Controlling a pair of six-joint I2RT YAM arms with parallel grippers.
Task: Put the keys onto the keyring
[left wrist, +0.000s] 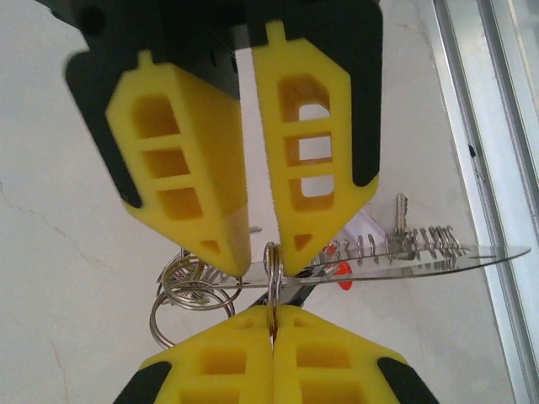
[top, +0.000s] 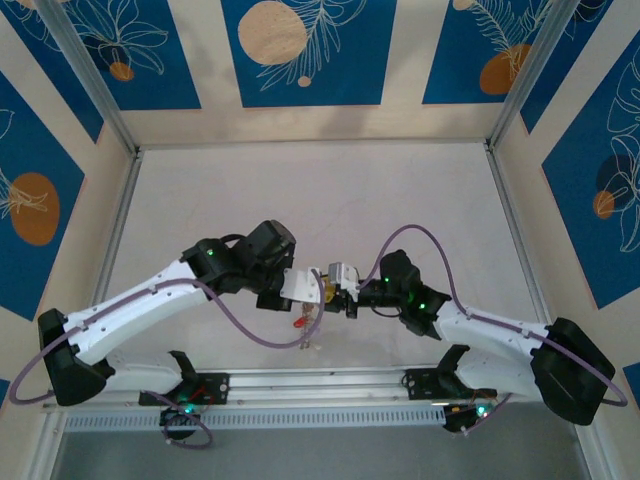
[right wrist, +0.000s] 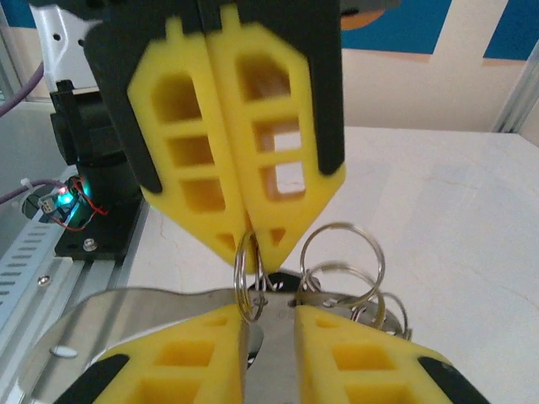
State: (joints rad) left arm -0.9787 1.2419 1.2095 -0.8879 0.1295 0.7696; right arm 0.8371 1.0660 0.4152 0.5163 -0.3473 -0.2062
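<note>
left wrist | keyring (left wrist: 271, 278) held upright, loop apparently edge-on | keys (left wrist: 417, 240) dangling right

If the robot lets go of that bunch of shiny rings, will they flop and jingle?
Probably yes. The shiny silver wire rings hang loosely linked together, so they would likely swing and clink. Each thin ring looks stiff and light, though, and smooth metal might slip between the yellow fingers.

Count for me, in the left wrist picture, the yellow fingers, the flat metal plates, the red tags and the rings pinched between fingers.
yellow fingers: 4
flat metal plate: 1
red tag: 1
ring pinched between fingers: 1
Total: 7
</note>
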